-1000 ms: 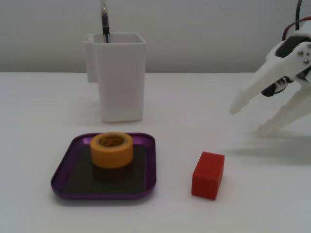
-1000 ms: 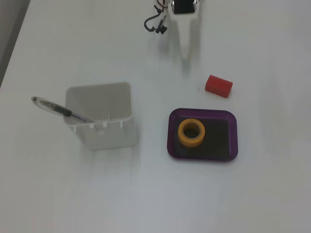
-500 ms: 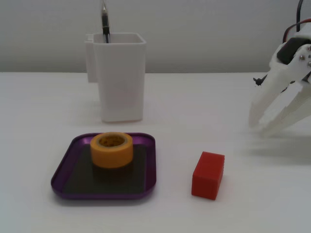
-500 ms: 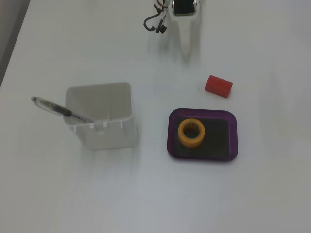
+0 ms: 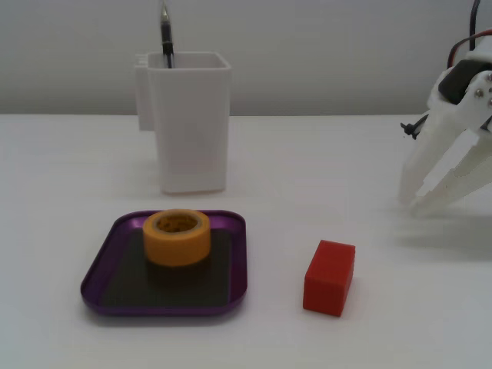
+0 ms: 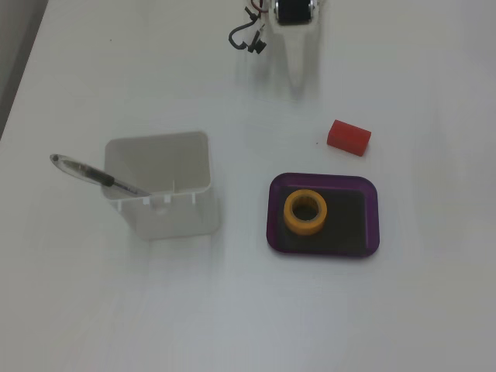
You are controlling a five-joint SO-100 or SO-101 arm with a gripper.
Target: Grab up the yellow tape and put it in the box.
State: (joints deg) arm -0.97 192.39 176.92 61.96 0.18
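Tape comes first: the yellow tape (image 5: 177, 236) lies flat on the dark floor of the box (image 5: 108, 296), near the back of it and about midway between left and right in the front fixed view. The purple rim goes all the way round it, so it cannot roll off. It sits on its flat side, hole up, as the fixed view from above shows (image 6: 304, 211). I think the job is done, because the tape is inside the box (image 6: 372, 232) and nothing holds it.

Just beside the box, on the bare table (image 5: 61, 169), sits a red block (image 5: 330, 277). It is not touching the box.

Farther back stands a tall white container (image 5: 189, 119) with a pen (image 5: 165, 34) sticking up out of it.

Off to the right, well apart from the tape, the pincer (image 5: 410, 197) hangs with its tips down. Its fingers are a little apart and hold nothing.
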